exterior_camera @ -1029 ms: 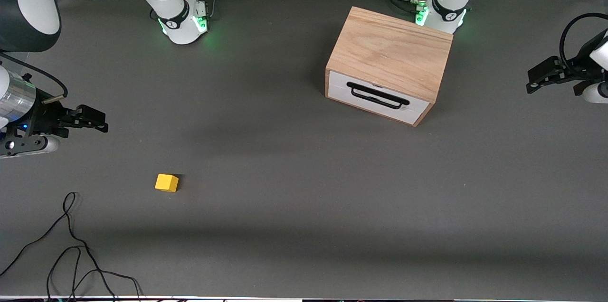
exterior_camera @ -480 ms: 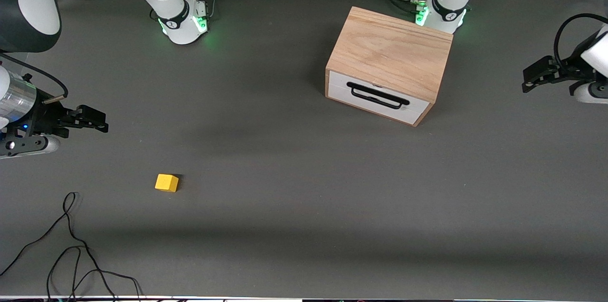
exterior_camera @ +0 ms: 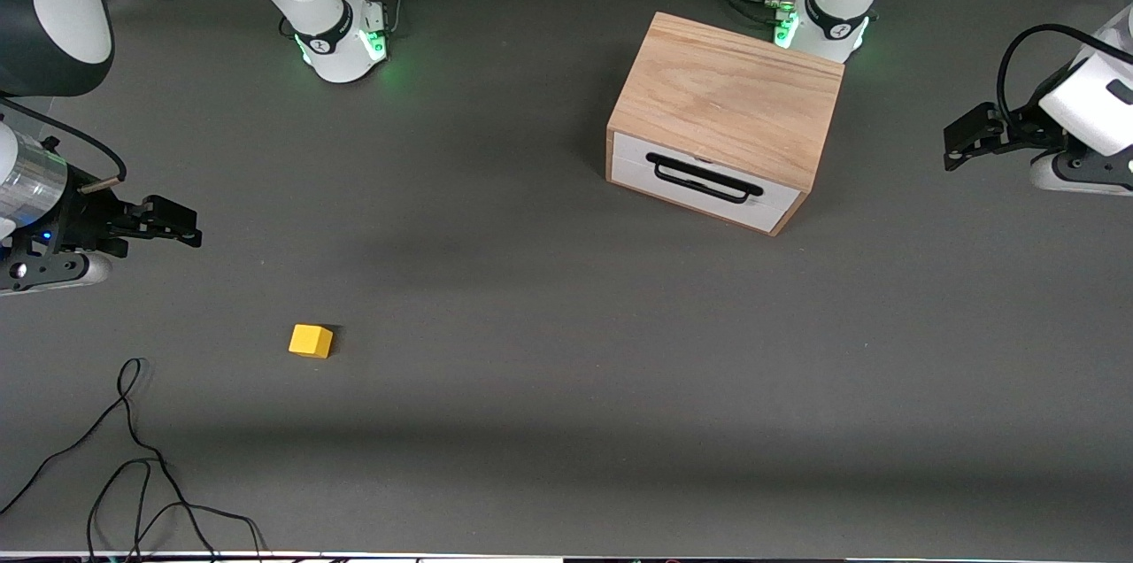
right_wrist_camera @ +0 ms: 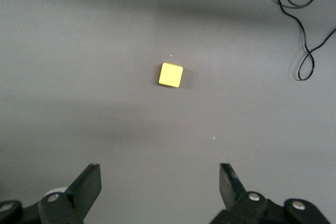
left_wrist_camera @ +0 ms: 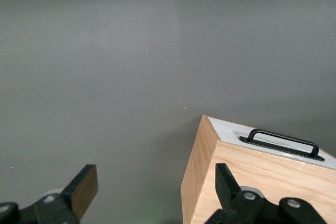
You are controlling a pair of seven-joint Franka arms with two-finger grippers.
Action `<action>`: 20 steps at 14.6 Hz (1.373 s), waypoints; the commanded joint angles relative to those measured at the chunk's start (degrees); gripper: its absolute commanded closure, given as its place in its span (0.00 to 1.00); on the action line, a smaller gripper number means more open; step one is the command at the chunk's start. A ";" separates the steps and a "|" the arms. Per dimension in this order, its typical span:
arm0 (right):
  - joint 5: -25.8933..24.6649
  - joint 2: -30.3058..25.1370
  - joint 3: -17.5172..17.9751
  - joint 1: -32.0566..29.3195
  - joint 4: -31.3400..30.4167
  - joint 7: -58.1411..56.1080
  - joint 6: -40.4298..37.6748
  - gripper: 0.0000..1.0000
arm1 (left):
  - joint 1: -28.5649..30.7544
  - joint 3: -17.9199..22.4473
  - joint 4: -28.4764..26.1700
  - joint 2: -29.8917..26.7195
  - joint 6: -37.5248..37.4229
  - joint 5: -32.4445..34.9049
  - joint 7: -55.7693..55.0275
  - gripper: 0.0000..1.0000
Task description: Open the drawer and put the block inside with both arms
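Yellow block (exterior_camera: pixel 311 341), one; drawer (exterior_camera: pixel 704 181), one; arms, two

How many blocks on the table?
1. The yellow block sits on the bare mat toward the right arm's end, nearer the front camera than the wooden box. The shut drawer could hide more.

Left end effector (exterior_camera: pixel 960 141) shifted closer toward box (exterior_camera: pixel 730 98).

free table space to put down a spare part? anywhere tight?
Widest bare patch: between the yellow block and the wooden box, running toward the front camera. Tight spots: the loose black cable near the block, and the strip between box and left arm's base.
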 commanded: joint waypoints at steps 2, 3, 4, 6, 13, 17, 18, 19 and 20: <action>0.10 0.55 0.16 0.06 1.29 0.97 -0.21 0.00 | -0.68 0.06 0.04 -0.03 -0.74 0.72 -1.13 0.00; 0.19 0.55 0.16 0.06 1.20 0.97 0.06 0.00 | -0.68 0.06 0.04 -0.03 -0.74 0.72 -1.13 0.00; 0.19 0.73 0.16 0.06 1.29 0.97 0.23 0.00 | -0.77 0.06 0.04 -0.03 -0.74 0.72 -1.39 0.00; 0.19 0.91 0.16 0.06 1.03 0.62 0.67 0.00 | -1.47 0.06 0.04 0.15 -0.74 0.72 -1.48 0.00; 0.28 1.17 0.16 -0.02 0.67 0.35 1.38 0.00 | -9.02 -7.73 1.00 1.72 -0.22 0.19 -44.12 0.00; 0.28 1.96 0.07 -0.02 0.50 0.35 1.47 0.00 | -10.00 -17.67 6.09 9.00 -0.04 0.81 -74.27 0.00; 0.28 2.57 0.16 -0.02 0.58 0.35 1.47 0.00 | -10.08 -19.60 7.76 11.29 0.05 0.81 -81.56 0.00; 0.37 3.27 0.16 -0.02 0.59 0.35 1.81 0.00 | -10.08 -21.54 9.43 13.48 0.05 1.42 -88.42 0.00; 0.37 3.80 0.16 -0.02 0.50 0.35 2.51 0.00 | -10.34 -23.04 10.31 14.98 0.05 2.47 -92.84 0.00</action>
